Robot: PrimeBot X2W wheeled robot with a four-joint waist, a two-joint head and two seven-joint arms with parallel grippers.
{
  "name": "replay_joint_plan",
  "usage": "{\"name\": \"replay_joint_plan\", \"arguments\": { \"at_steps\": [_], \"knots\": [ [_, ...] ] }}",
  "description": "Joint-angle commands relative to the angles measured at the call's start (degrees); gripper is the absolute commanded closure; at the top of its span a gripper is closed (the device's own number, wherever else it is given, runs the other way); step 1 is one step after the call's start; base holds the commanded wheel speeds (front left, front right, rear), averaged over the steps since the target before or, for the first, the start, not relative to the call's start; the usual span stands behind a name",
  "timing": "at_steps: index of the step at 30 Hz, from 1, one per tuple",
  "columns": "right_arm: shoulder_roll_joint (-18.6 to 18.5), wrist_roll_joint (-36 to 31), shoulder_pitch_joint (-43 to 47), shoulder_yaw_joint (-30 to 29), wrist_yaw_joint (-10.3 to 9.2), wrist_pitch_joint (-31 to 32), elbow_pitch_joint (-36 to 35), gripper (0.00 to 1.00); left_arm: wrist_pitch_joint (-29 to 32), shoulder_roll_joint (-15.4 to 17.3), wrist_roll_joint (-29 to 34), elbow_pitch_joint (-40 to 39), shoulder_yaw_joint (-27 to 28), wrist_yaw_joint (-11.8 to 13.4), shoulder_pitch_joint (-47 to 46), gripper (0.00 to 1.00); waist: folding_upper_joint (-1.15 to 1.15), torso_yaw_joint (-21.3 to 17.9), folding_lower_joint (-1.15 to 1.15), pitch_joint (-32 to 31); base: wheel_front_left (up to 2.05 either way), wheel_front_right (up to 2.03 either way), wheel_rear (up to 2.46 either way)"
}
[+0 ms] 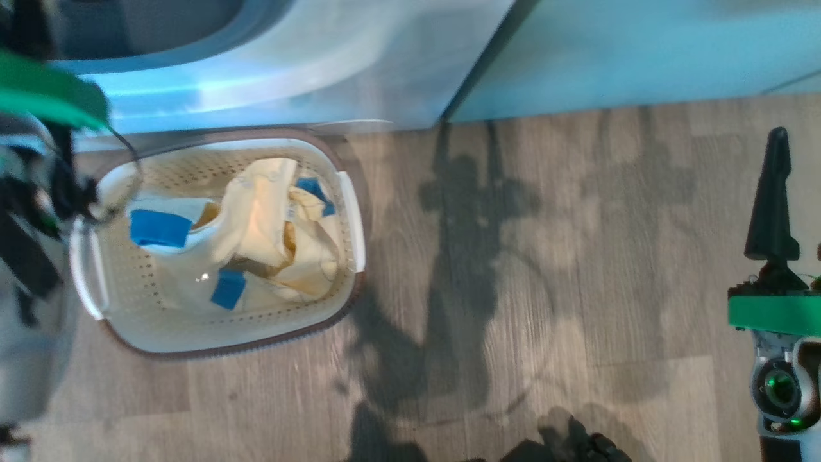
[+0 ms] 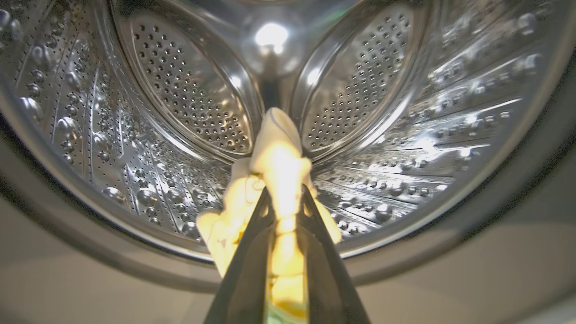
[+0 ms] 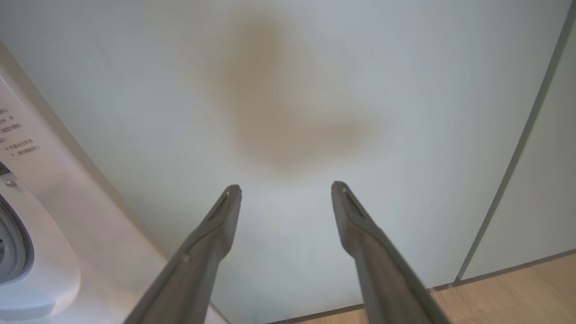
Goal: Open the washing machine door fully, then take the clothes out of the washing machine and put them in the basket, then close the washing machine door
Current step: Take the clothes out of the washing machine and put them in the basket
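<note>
My left gripper (image 2: pixel 285 193) is shut on a pale yellow piece of the clothes (image 2: pixel 276 153), which bunches above and beside its fingers. Behind it lies the steel drum (image 2: pixel 189 90) of the washing machine (image 1: pixel 288 58), seen through the mouth. More yellow clothes (image 1: pixel 269 218) with blue patches lie in the cream basket (image 1: pixel 256 343) on the floor in front of the machine. At the far right my right gripper (image 1: pixel 778 138) stands open and holds nothing; the right wrist view has that gripper (image 3: pixel 285 191) facing a pale cabinet panel (image 3: pixel 315 90). The washing machine door is out of view.
Wooden floor (image 1: pixel 513 289) spreads right of the basket, crossed by my shadow. A pale green cabinet (image 1: pixel 641 51) adjoins the washer on the right. My left arm (image 1: pixel 38 212) with its green band hangs over the basket's left end. The washer's white front (image 3: pixel 40 252) edges the right wrist view.
</note>
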Motion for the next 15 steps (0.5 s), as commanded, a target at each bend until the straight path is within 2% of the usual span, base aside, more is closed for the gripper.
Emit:
{"name": "replay_joint_plan", "arguments": {
  "at_steps": [1, 10, 15],
  "knots": [
    [-0.8, -1.3, 1.9, 0.1, 0.01, -0.4, -2.2, 0.0, -3.1, 0.8, -0.5, -4.4, 2.4, 0.7, 3.0, 1.0, 0.0, 2.3, 0.01, -2.1, 0.0, 0.0, 0.0],
    [-0.8, -4.0, 3.2, -0.8, 0.01, -0.4, -2.5, 0.0, -6.6, -4.8, 1.4, -15.1, 2.7, 1.7, 13.9, 1.0, 0.0, 5.7, 0.01, -5.4, 0.0, 0.0, 0.0],
    [-0.8, -5.2, 3.8, -1.1, 0.01, -0.4, -2.4, 0.0, -6.7, -9.2, 5.1, -25.2, 4.4, 1.1, 18.4, 1.0, 0.0, 7.2, 0.01, -7.1, 0.0, 0.0, 0.0]
  ]
}}
